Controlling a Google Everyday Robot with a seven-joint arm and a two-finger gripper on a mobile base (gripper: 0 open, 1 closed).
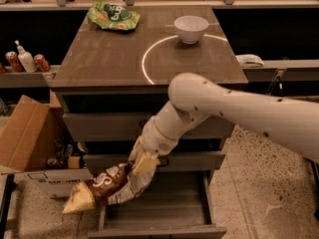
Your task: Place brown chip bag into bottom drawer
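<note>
While the bottom drawer [164, 210] stands pulled out beneath it, the gripper [142, 162] is seen low in front of the cabinet, its fingers clamped on the upper right end of the brown chip bag [102, 187]. The bag is held on a slant. Its yellow free end droops to the left, past the drawer's left side and above the floor, so that only the gripped end lies over the drawer's interior. The bag is judged to be light, soft and crinkly, with a slick foil skin. Its contents are likely brittle, so a hard squeeze is to be avoided. A hold at the sealed end seam, as shown, is thought soundest, though the long free end may be expected to swing and catch on the drawer's side. Behind the gripper, the white arm [239, 108] is seen stretched in from the right across the two upper drawers [99, 126]. On the cabinet top [109, 59], a green chip bag [113, 16] and a white bowl [191, 28] are seen well apart.
</note>
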